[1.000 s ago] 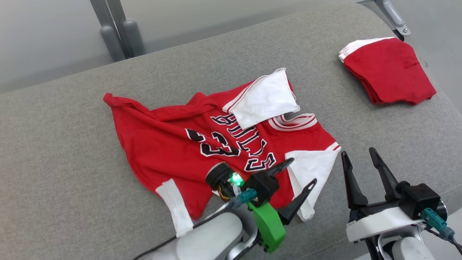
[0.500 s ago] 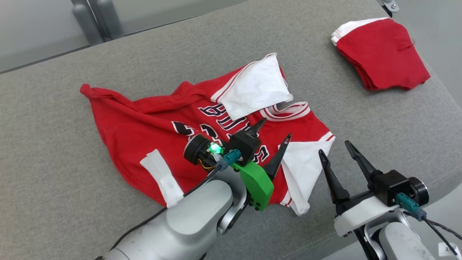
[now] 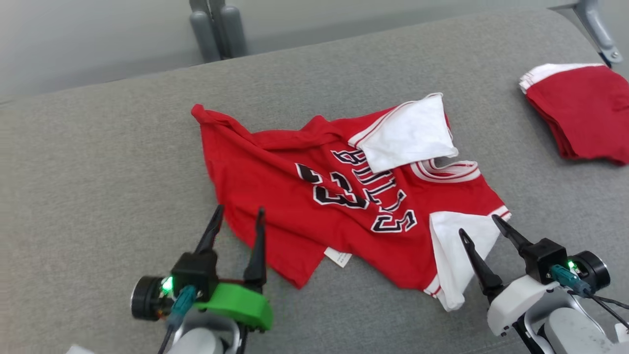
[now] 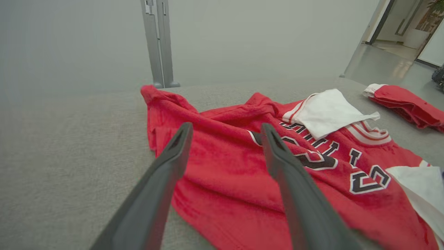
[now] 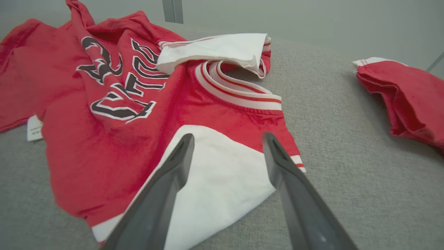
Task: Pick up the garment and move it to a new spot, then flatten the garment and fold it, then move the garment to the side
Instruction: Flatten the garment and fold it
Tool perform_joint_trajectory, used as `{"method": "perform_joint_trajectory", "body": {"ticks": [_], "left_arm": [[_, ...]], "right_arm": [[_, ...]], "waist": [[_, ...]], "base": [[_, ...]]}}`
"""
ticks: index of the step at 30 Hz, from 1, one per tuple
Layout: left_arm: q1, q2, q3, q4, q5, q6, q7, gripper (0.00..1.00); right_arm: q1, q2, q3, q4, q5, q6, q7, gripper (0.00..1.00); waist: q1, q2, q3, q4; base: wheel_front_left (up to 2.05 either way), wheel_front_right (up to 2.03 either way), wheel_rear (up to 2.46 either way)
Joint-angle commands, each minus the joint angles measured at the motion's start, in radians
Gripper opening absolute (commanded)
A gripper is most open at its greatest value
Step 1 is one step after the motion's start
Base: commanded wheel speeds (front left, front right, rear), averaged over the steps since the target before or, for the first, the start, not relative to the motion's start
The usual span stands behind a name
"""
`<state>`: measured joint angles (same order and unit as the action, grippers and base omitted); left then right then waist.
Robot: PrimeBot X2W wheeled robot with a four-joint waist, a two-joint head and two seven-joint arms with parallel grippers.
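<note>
Jersey lies rumpled on grey cushion, so you have left gripper and right gripper, both spread empty, flanking its near edge, likely for flattening.

we find wide bare fabric on the grey padded worktop left of the red jersey. our left gripper sits at the jersey's left hem, jaws apart. a bare strip runs between the jersey and the folded red pile. our right gripper, jaws apart, hangs over the white sleeve. two grey posts stand behind the far edge, and a metal bracket beyond the pile.
</note>
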<state>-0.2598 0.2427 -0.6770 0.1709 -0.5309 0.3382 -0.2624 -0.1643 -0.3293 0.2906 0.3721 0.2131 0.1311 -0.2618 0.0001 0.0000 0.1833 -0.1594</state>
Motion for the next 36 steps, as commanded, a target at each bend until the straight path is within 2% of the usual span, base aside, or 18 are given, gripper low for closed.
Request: {"method": "perform_joint_trajectory", "body": {"ticks": [1, 4, 8, 18, 33, 34, 36], "left_arm": [[0.047, 0.016, 0.031, -0.021, 0.027, 0.006, -0.003, 1.00], [0.157, 0.032, 0.122, -0.064, 0.054, -0.005, -0.003, 1.00], [0.234, 0.012, 0.200, -0.089, 0.083, -0.032, -0.003, 1.00], [0.281, -0.078, 0.288, -0.063, 0.147, -0.115, -0.003, 1.00], [0.279, -0.149, 0.390, -0.032, 0.223, -0.197, -0.003, 1.00], [0.278, -0.151, 0.395, -0.031, 0.225, -0.198, -0.003, 1.00], [0.279, -0.156, 0.406, -0.027, 0.233, -0.206, -0.003, 1.00]], "right_arm": [[0.010, -0.010, 0.006, 0.012, 0.012, -0.001, -0.004, 1.00], [-0.001, -0.030, 0.028, 0.049, 0.038, -0.001, -0.001, 1.00], [-0.043, -0.050, 0.064, 0.096, 0.069, -0.001, 0.026, 1.00], [-0.125, -0.093, 0.157, 0.212, 0.139, -0.001, 0.112, 1.00], [-0.142, -0.133, 0.217, 0.242, 0.218, -0.001, 0.153, 1.00], [-0.141, -0.134, 0.223, 0.243, 0.224, -0.001, 0.158, 0.92], [-0.142, -0.137, 0.234, 0.243, 0.237, -0.001, 0.162, 0.65]], "waist": [[-0.0001, 0.0000, -0.068, 0.087], [-0.0001, 0.0000, -0.077, 0.120], [-0.0001, 0.0000, -0.073, 0.149], [-0.0001, 0.0000, -0.070, 0.195], [-0.0001, 0.0000, -0.052, 0.190], [-0.0001, 0.0000, -0.052, 0.191], [-0.0001, 0.0000, -0.053, 0.193]], "base": [[0.00, 0.00, 0.00], [0.00, 0.00, 0.00], [0.00, 0.00, 0.00], [0.00, 0.00, 0.00], [0.00, 0.00, 0.00], [0.00, 0.00, 0.00], [0.00, 0.00, 0.00]]}}
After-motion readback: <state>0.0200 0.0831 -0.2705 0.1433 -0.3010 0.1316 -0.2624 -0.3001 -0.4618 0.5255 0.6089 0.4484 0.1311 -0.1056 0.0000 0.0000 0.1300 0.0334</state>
